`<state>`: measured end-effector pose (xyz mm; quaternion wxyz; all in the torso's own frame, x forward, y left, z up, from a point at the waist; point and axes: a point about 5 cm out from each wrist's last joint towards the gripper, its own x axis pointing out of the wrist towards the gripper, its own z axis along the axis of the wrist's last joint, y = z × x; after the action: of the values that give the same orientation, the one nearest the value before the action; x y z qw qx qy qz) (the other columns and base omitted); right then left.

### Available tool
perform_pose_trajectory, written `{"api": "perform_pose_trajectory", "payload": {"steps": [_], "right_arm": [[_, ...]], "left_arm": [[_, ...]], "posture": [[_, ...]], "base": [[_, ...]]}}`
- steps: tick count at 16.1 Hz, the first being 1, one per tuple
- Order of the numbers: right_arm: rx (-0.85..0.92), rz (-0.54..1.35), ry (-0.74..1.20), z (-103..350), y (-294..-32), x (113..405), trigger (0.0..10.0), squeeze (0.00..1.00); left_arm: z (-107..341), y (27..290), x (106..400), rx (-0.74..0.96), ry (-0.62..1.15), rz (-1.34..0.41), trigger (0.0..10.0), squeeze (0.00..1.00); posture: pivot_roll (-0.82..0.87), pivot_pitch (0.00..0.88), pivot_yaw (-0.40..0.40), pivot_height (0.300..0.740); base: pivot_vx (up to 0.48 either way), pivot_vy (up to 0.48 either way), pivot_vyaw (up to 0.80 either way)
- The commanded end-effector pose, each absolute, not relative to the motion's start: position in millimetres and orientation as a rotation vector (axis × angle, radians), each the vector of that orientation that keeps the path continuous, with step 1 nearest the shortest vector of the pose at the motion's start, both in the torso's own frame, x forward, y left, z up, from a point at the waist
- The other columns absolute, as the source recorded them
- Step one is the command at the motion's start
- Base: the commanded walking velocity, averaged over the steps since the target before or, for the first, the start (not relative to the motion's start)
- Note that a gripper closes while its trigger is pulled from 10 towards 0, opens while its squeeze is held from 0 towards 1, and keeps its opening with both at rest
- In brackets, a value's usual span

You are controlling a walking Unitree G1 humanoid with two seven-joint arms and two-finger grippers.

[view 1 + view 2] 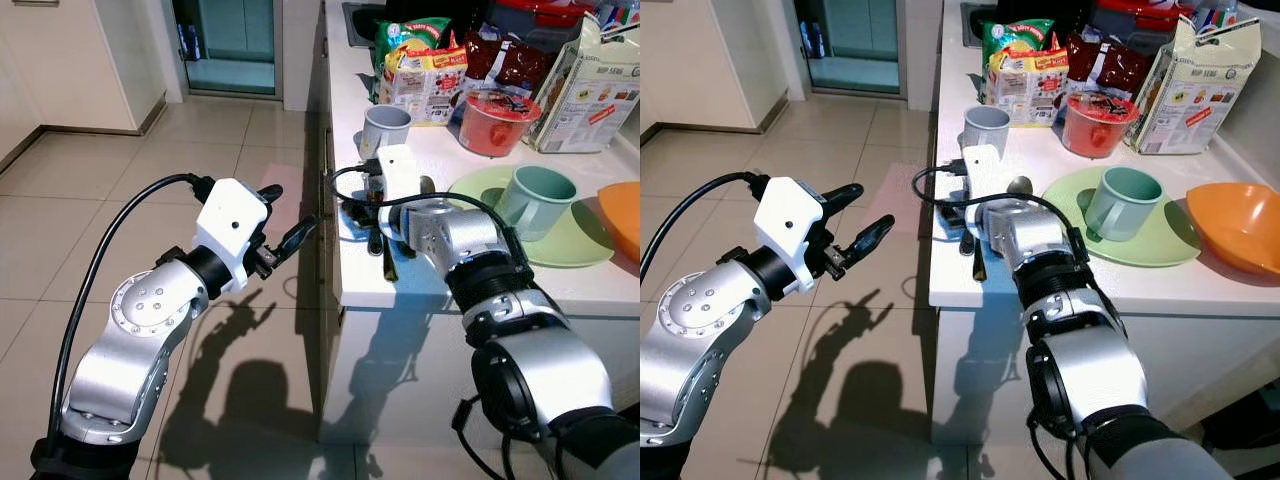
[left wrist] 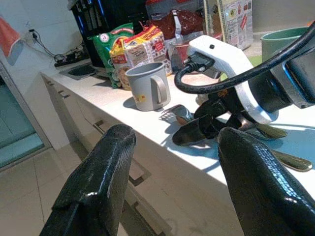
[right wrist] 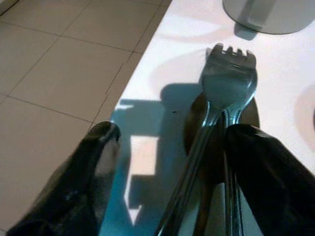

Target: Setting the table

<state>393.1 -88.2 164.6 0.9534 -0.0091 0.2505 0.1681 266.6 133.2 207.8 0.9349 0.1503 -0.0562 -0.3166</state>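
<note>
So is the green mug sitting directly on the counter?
No, the green mug stands on the light green plate, not on the bare counter.

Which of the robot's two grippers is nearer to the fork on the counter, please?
The right. The right gripper is over the counter, fingers straddling the fork. The left gripper hangs over the floor, beside the counter.

Bright daylight, hard arm shadows on floor (image 1: 250,390); wrist views soft close up.

Grey mug (image 1: 383,128) and green plate (image 1: 560,250) are crowding the fork (image 3: 227,81); counter (image 1: 350,270) edge side is sitting open.
</note>
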Motion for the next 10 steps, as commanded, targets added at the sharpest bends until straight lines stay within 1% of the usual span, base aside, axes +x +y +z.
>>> {"api": "perform_pose_trajectory", "payload": {"steps": [1,10], "right_arm": [[0.0,0.336,0.577,153,-92,390,0.0,0.0],[0.033,0.262,0.577,151,-108,393,0.0,0.0]], "left_arm": [[210,130,263,0.319,-0.123,-0.668,10.0,0.0],[210,130,263,0.325,-0.129,-0.669,10.0,0.0]], "posture": [[0.04,0.0,-0.07,0.74],[0.03,0.0,-0.062,0.74]], "base": [[0.0,0.0,0.0],[0.0,0.0,0.0]]}}
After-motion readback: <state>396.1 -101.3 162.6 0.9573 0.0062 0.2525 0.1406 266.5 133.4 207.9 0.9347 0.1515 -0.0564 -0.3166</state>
